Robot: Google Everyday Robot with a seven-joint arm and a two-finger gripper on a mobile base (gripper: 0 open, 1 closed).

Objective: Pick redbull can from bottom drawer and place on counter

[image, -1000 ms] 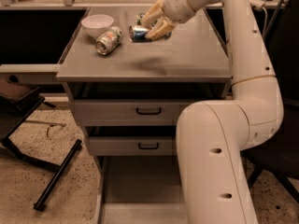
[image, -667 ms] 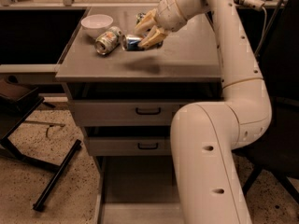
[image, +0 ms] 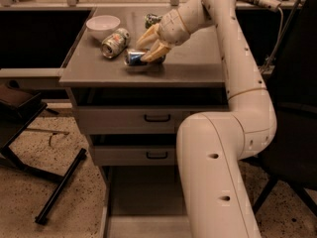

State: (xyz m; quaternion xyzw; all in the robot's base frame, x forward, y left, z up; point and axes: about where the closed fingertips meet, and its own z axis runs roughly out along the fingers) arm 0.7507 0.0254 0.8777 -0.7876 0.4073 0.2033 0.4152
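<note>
blue-silver redbull can point(image: 133, 57) in claw point(image: 147, 49) over counter point(image: 198, 66)

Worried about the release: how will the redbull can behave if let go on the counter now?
The redbull can lies sideways in the tool, low over the counter, so it would probably roll. Its slim metal wall looks smooth, likely slippery and easy to dent.
</note>
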